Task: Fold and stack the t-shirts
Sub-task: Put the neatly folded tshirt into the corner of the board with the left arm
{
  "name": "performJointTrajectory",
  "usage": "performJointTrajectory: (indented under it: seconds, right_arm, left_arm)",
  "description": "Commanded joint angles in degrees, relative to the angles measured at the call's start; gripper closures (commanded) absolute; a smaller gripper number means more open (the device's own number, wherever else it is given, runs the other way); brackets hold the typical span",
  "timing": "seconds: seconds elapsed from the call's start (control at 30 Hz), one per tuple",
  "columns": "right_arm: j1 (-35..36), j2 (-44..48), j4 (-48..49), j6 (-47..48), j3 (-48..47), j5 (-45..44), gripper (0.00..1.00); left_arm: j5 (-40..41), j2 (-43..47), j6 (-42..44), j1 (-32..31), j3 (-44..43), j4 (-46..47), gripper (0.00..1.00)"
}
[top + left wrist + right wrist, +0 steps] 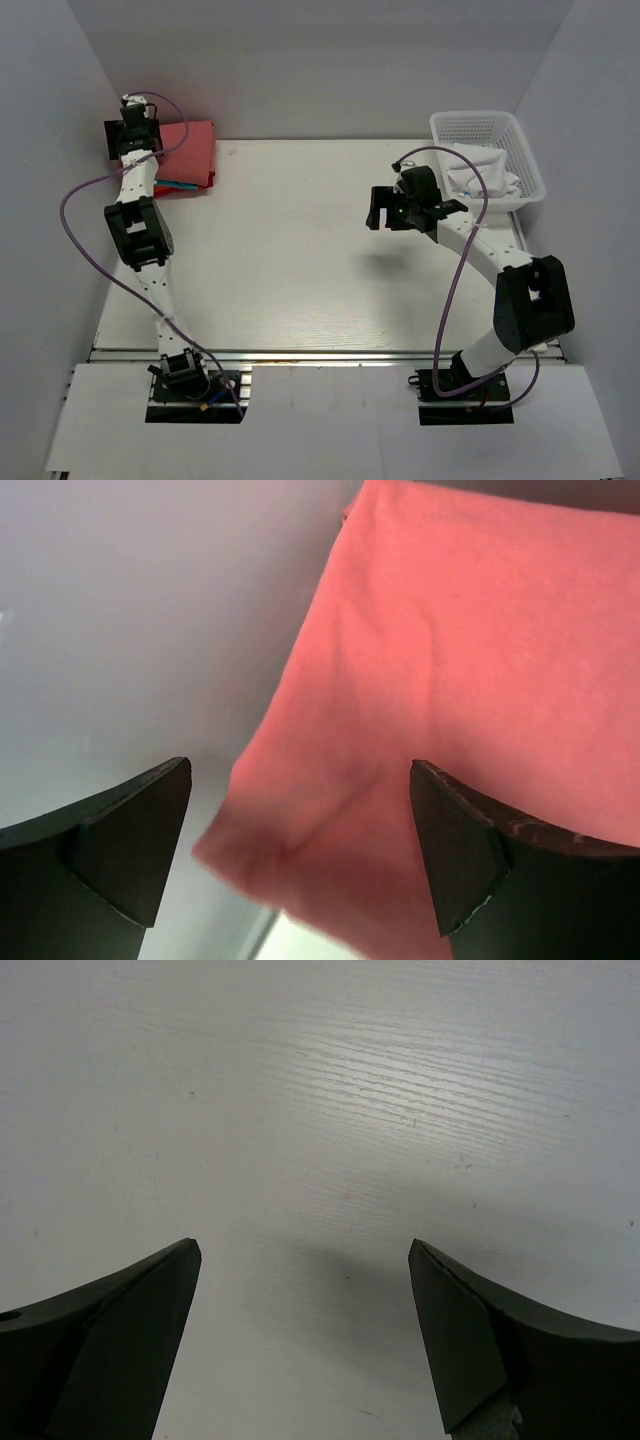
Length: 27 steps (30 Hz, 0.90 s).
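Left claw [300, 765] gapes wide over the salmon-red t-shirt [450, 680], holding nothing; right claw [303, 1245] gapes empty above the table [300, 1080].

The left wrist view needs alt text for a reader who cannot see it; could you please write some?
A folded salmon-red t-shirt fills the centre and right of the frame, one rounded corner lying low between the two dark, wide-open fingers of the left gripper. A pale grey surface shows to its left.
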<state>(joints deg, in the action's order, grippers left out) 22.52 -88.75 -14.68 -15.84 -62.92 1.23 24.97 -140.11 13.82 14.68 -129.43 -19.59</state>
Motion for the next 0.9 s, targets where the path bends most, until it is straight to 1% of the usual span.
performJointTrajectory:
  seconds: [0.0,0.07,0.13,0.27,0.3,0.37,0.4,0.43,0.47,0.57,0.6,0.63,0.67,0.7,0.73,0.77,0.8,0.83,0.87]
  right_arm:
    - [0.24,3.93,3.24,0.63,0.59,2.18,0.10]
    - [0.15,5.86,4.12,0.63,2.00,3.07,0.10]
    - [0.24,7.70,5.79,0.63,3.76,3.69,0.10]
    - [0.33,10.78,7.91,0.89,6.48,5.79,0.10]
    - [0.15,11.66,8.08,0.81,7.01,5.97,0.10]
    - [0.24,13.42,9.14,0.81,8.86,6.41,0.10]
    - [0.24,14.99,9.14,0.81,9.91,6.59,0.10]
    - [0.41,15.62,9.75,0.89,11.05,6.59,0.10]
    - [0.33,16.06,9.84,0.72,12.19,6.67,0.10]
    - [0.24,18.70,11.68,0.28,15.53,6.94,0.10]
    - [-0.02,20.09,12.99,0.19,16.06,7.63,0.10]
    - [-0.02,20.54,13.53,0.19,16.85,8.08,0.10]
    - [-0.02,20.63,14.06,0.28,18.51,8.43,0.10]
    - [0.06,21.33,15.89,-0.07,19.23,8.69,0.10]
    - [-0.02,21.51,16.52,-0.33,20.97,10.09,0.10]
    - [-0.02,21.69,18.35,-1.73,22.64,11.41,0.10]
    - [-0.02,21.69,18.63,-2.00,23.62,11.60,0.10]
    - [0.06,22.04,19.33,-2.18,25.19,12.55,0.10]
    - [-0.02,22.48,21.08,-2.53,26.60,12.91,0.10]
  left_arm:
    - [-0.01,9.67,-6.17,0.00,3.55,-0.18,0.00]
    - [0.51,12.93,-9.41,-0.61,7.32,-0.18,0.00]
    - [-2.71,16.86,-11.79,-1.23,9.79,-0.18,0.00]
    - [-7.83,22.94,-14.70,-1.23,17.79,1.75,0.00]
    - [-8.44,25.91,-14.70,-1.75,19.11,3.06,0.00]
    - [-10.99,28.57,-15.23,-1.76,21.93,3.07,0.00]
    - [-12.56,31.02,-15.84,-1.76,22.72,1.77,0.00]
    - [-16.58,32.26,-15.85,-2.45,24.73,1.75,0.00]
    - [-18.27,33.40,-14.71,-2.98,25.79,0.88,0.00]
    - [-21.36,38.58,-17.77,-6.23,31.41,-1.59,0.00]
    - [-22.06,40.51,-20.74,-7.28,34.04,-1.59,0.00]
    - [-23.46,42.80,-21.90,-8.34,40.76,1.02,0.00]
    - [-23.48,47.87,-23.30,-10.79,44.49,2.62,0.00]
    - [-24.26,50.53,-25.58,-12.11,48.26,4.20,0.00]
    - [-25.40,53.25,-26.65,-13.52,55.09,6.30,0.00]
    - [-25.41,55.98,-27.61,-16.41,58.38,7.63,0.00]
    - [-26.02,61.48,-28.84,-18.09,64.76,9.21,0.00]
    - [-26.03,63.89,-29.46,-19.84,67.35,11.14,0.00]
    - [-25.50,66.00,-29.47,-23.43,69.64,11.68,0.00]
